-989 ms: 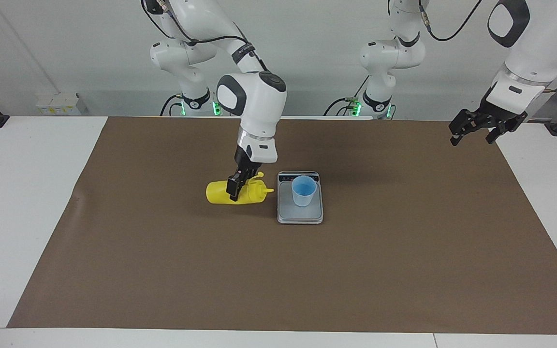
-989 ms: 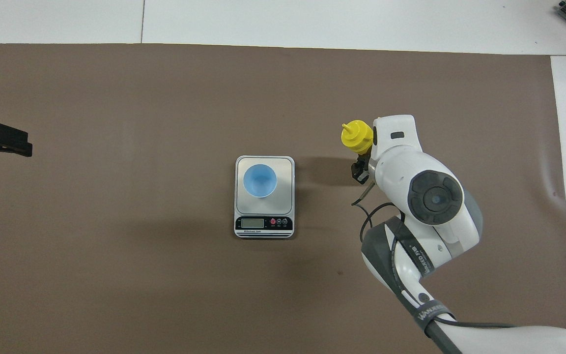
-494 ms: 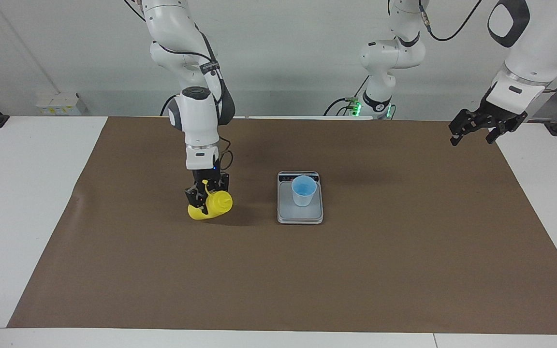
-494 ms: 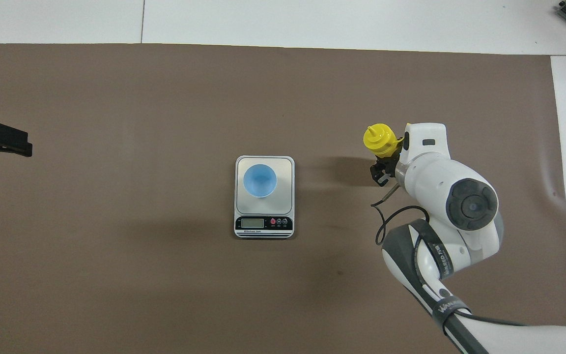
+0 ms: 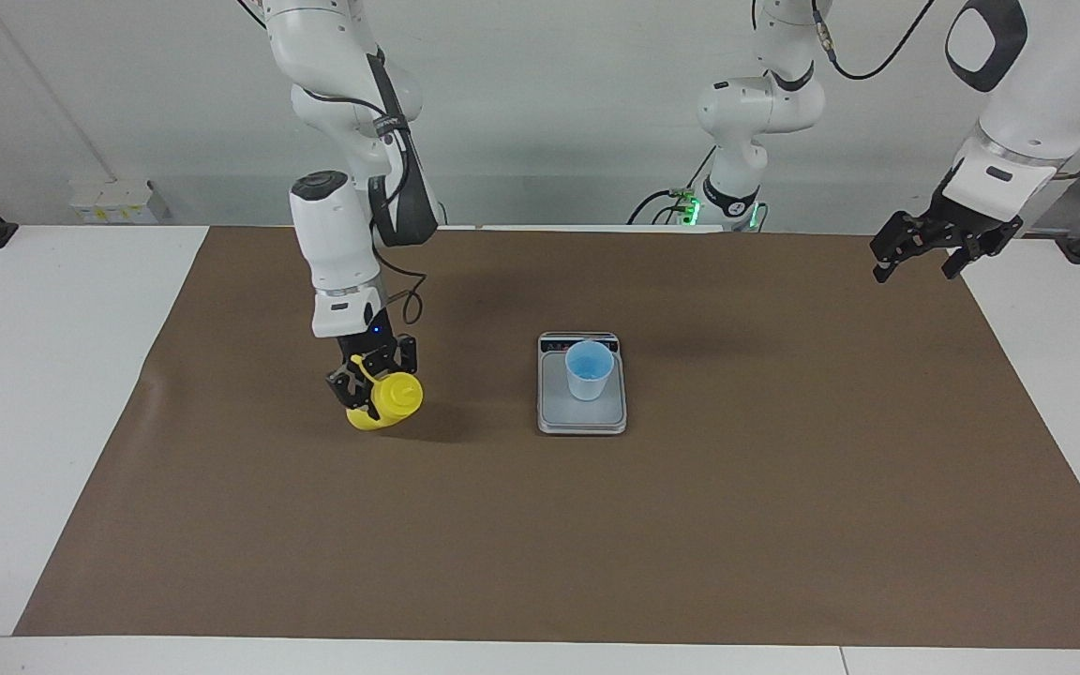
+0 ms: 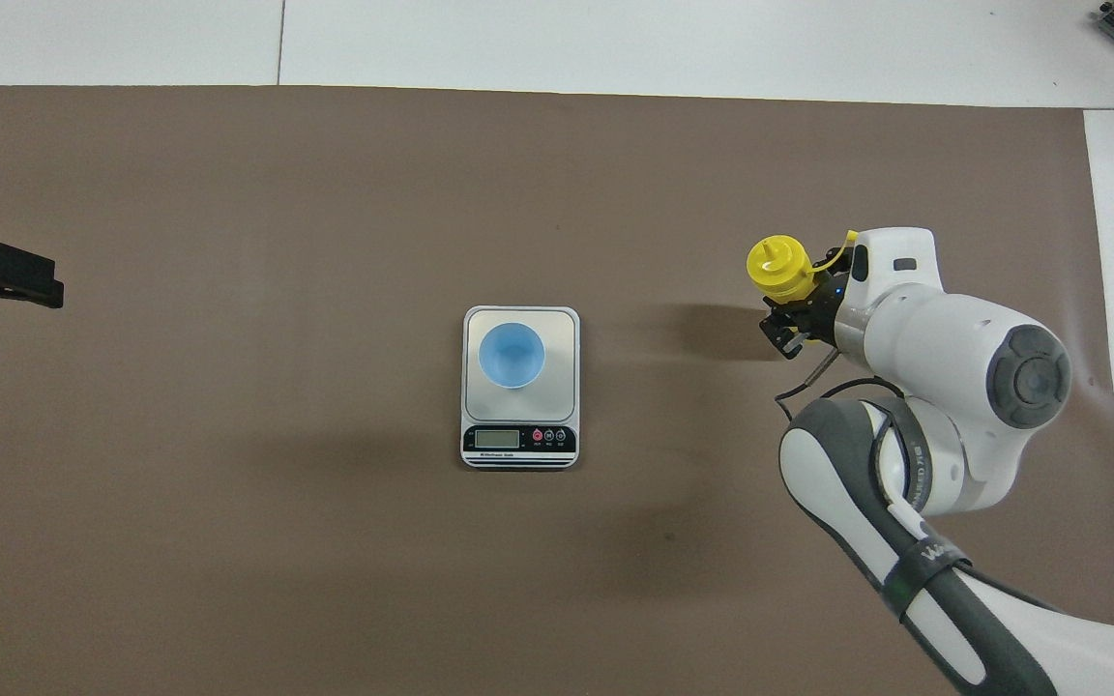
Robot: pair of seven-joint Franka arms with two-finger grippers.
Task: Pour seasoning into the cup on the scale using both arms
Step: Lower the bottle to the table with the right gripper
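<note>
We find the yellow squeeze bottle (image 5: 383, 401) tilted, its base in the air above the brown mat (image 5: 540, 525), grasped by the clenched jaws of the right gripper (image 5: 373, 371) toward the right arm's end of the table (image 5: 52, 394). The light-blue cup (image 5: 588, 369) stands upright on the kitchen scale (image 5: 582, 414) at mid-mat, well apart from the bottle. The left gripper (image 5: 932, 246) waits, jaws released, over the mat's edge at the left arm's end.
</note>
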